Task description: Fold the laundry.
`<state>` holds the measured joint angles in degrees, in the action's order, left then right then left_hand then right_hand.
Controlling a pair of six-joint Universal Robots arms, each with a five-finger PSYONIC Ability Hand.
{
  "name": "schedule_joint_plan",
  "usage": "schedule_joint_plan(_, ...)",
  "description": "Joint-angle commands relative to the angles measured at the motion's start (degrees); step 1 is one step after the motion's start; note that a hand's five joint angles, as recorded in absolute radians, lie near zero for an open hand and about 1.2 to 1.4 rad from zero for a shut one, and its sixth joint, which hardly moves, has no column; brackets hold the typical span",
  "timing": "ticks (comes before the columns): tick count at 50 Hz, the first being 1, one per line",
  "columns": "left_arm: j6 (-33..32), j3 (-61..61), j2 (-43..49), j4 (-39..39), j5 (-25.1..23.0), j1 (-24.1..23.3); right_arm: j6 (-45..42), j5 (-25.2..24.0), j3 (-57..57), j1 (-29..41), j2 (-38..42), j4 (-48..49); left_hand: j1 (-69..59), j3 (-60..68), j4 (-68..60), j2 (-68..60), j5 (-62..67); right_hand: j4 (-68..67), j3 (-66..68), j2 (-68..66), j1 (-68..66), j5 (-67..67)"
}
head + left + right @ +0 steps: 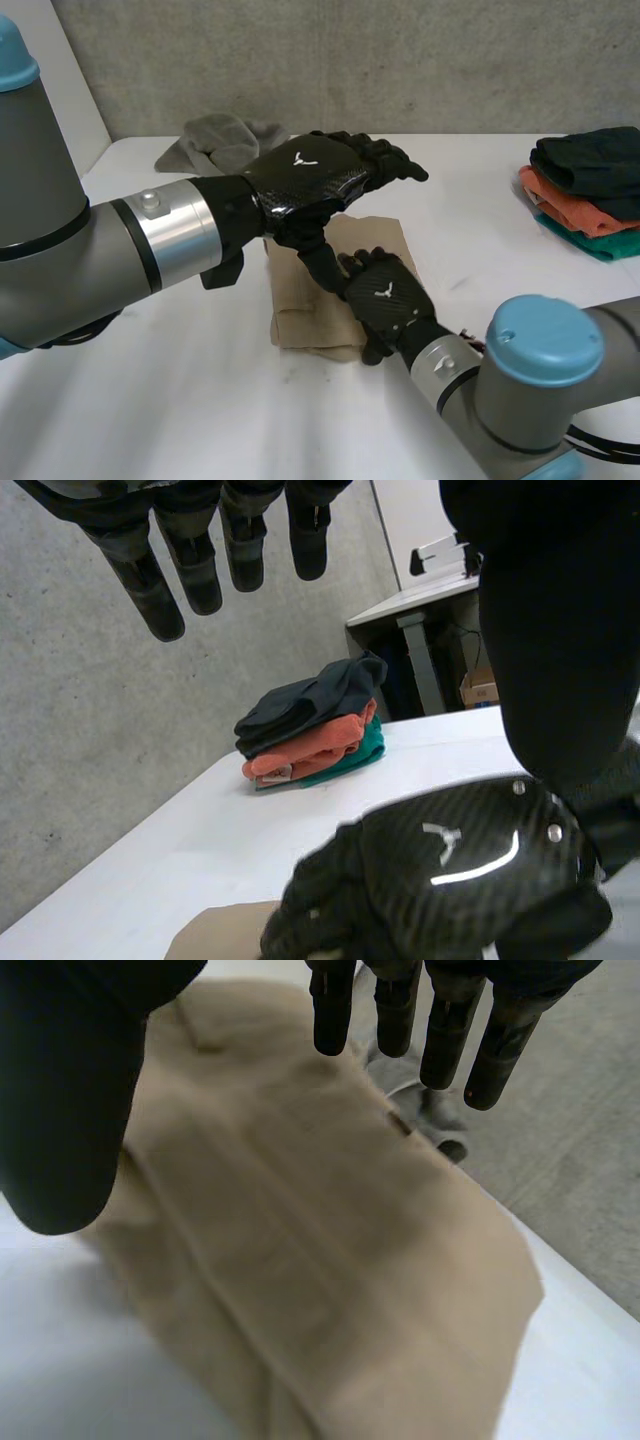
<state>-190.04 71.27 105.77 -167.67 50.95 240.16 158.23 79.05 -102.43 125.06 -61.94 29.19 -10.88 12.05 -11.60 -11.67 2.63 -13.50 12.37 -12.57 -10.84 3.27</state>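
Fingers straight and released, the left hand (305,180) hovers above the folded tan cloth (300,308), the right hand (388,298) over its near right corner.

The left hand (305,175) and right hand (388,300) are black, with glossy woven backs and a white emblem (303,158); grey arms (60,250) wear light-blue caps (545,335).

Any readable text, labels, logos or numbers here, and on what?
No readable words or numbers.
A white emblem, no letters, on the back of the left robot hand; the same on the right robot hand.
A pale tag on the orange garment: too small to read.
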Motion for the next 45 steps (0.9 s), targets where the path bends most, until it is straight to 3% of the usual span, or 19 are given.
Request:
schedule_joint_plan(1, -0.2, 0.0, 0.8, -0.4, 0.6, -0.1, -4.3, 0.1, 4.0, 0.2, 6.6, 2.0, 0.2, -1.3, 0.9, 0.9, -1.9, 3.5, -2.4, 2.6, 0.8, -3.3)
schedule_joint_plan(14, 0.1, 0.0, 0.9, -0.5, 0.9, 0.0, -5.1, 4.6, 11.4, 0.2, 11.6, 3.2, 0.3, -1.5, 1.1, 1.1, -2.1, 3.5, -2.4, 2.6, 0.8, -3.3)
schedule_joint_plan(23, 0.1, 0.7, 0.7, -0.6, 0.8, 0.0, -6.0, 5.2, 17.4, 0.2, 15.0, 3.1, 0.3, -1.5, 1.1, 1.1, -2.1, -4.0, 5.1, -4.9, -6.6, 4.2)
schedule_joint_plan(27, 0.1, 0.8, 0.7, -0.6, 0.8, 0.0, -6.1, 5.0, 19.8, 0.2, 16.3, 2.7, 0.3, -1.5, 1.1, 1.1, -2.1, -17.6, 18.7, -18.5, -20.2, 17.8)
schedule_joint_plan(34, 0.1, 1.2, 0.5, -0.6, 0.8, 0.1, -5.9, 4.7, 20.9, 0.1, 16.5, 2.9, 0.5, -1.7, 1.2, 1.3, -2.2, -66.5, 67.6, -67.4, -69.1, 66.7)
schedule_joint_plan(45, 0.1, 1.1, 0.1, -0.8, 0.8, 0.5, -6.1, 4.8, 19.8, -1.4, 11.9, 2.1, 0.7, -1.8, 1.4, 1.5, -2.4, -66.5, 67.6, -67.4, -69.2, 66.7)
